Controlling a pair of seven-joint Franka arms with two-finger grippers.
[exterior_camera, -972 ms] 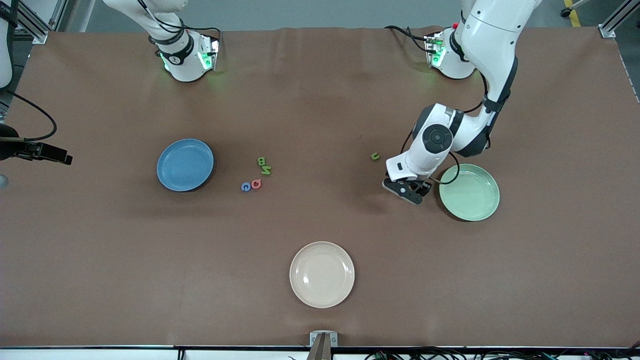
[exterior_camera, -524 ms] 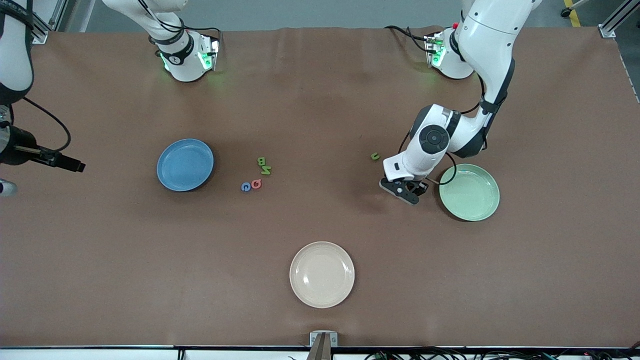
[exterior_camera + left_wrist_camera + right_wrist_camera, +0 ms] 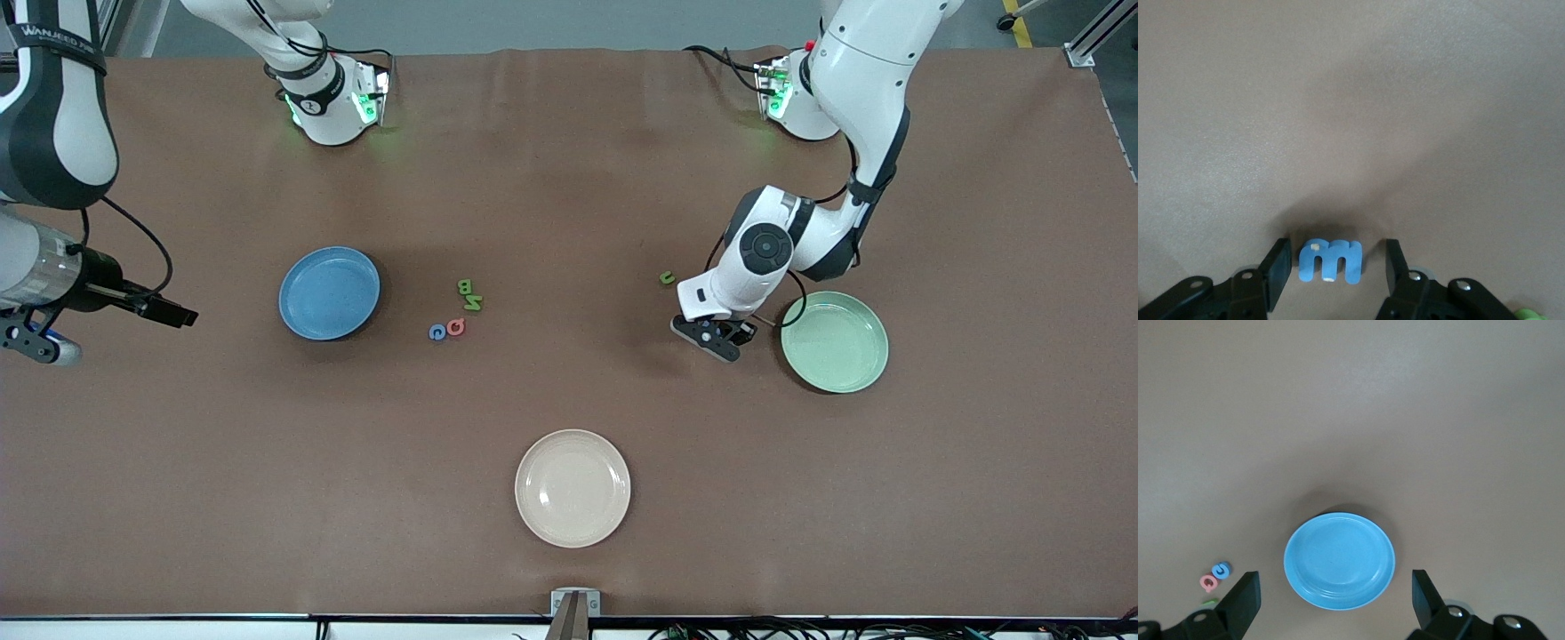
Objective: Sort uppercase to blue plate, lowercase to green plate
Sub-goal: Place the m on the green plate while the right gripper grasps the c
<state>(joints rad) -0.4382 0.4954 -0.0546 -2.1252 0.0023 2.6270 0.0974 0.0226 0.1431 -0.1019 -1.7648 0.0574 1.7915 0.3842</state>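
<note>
My left gripper [image 3: 711, 339] is low at the table beside the pale green plate [image 3: 835, 342], jaws open. In the left wrist view the gripper [image 3: 1335, 267] straddles a blue m [image 3: 1330, 260] lying flat, with a gap on each side. A green u [image 3: 667, 278] lies close by. The green B [image 3: 464, 286], green N [image 3: 474, 302], blue G [image 3: 436, 332] and red-pink O/Q [image 3: 456, 327] lie clustered beside the blue plate [image 3: 330, 292]. My right gripper [image 3: 40, 347] is up at the right arm's end of the table, open and empty [image 3: 1335, 590], and looks onto the blue plate [image 3: 1339, 560]. The p and x are hidden.
A cream plate [image 3: 573, 488] sits nearer the front camera, between the other two plates. All three plates hold nothing. A green scrap [image 3: 1528, 315] shows at the edge of the left wrist view. The two arm bases stand along the table's back edge.
My left gripper has shifted a little away from the green plate. My right arm has swung into view, toward the blue plate.
</note>
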